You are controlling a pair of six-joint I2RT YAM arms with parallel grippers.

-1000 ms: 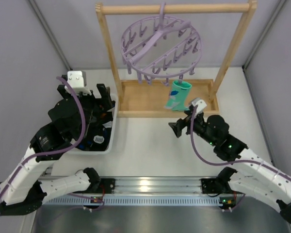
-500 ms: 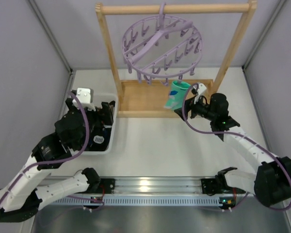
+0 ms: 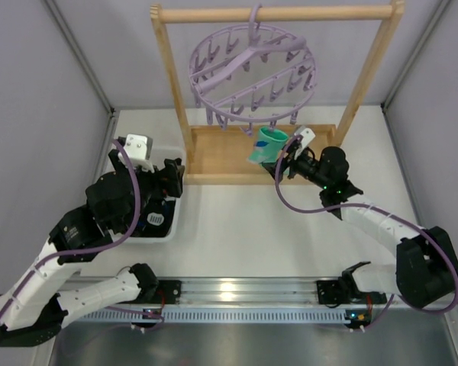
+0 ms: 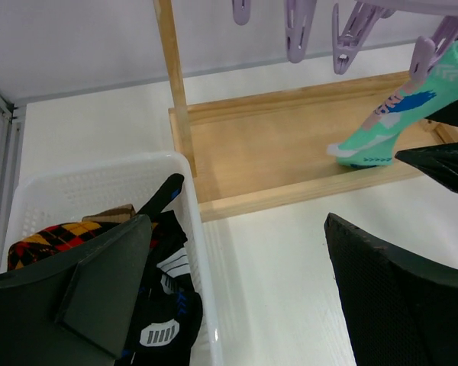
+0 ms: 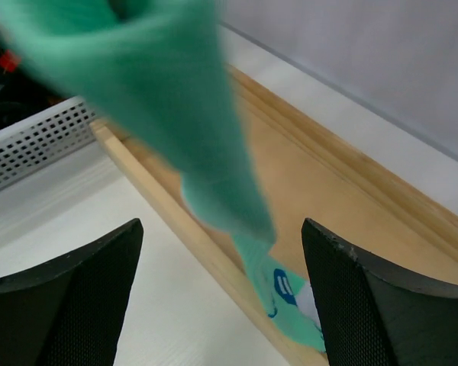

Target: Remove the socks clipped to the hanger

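Observation:
The lavender hanger [image 3: 252, 72] hangs by its hook from the wooden rack's top bar. One teal-and-white sock [image 3: 267, 146] still hangs from a front clip; it also shows in the left wrist view [image 4: 397, 126]. My right gripper [image 3: 284, 162] is open right beside this sock. In the right wrist view the sock [image 5: 191, 130] hangs blurred just ahead of the open right gripper [image 5: 221, 229], between the lines of its fingers. My left gripper [image 3: 172, 177] is open and empty over the right rim of the white basket [image 3: 175, 221]. Argyle [image 4: 53, 232] and black socks [image 4: 164, 305] lie in the basket.
The light wooden rack has two uprights [image 3: 168, 76] and a shallow tray base [image 3: 221, 156] under the hanger. The many other clips [image 4: 298, 30] hang empty. Grey walls close the table at the left, right and back.
My right gripper has moved across to the teal sock. The hanger and sock have swung slightly left. My left arm has drawn back a little over the basket.

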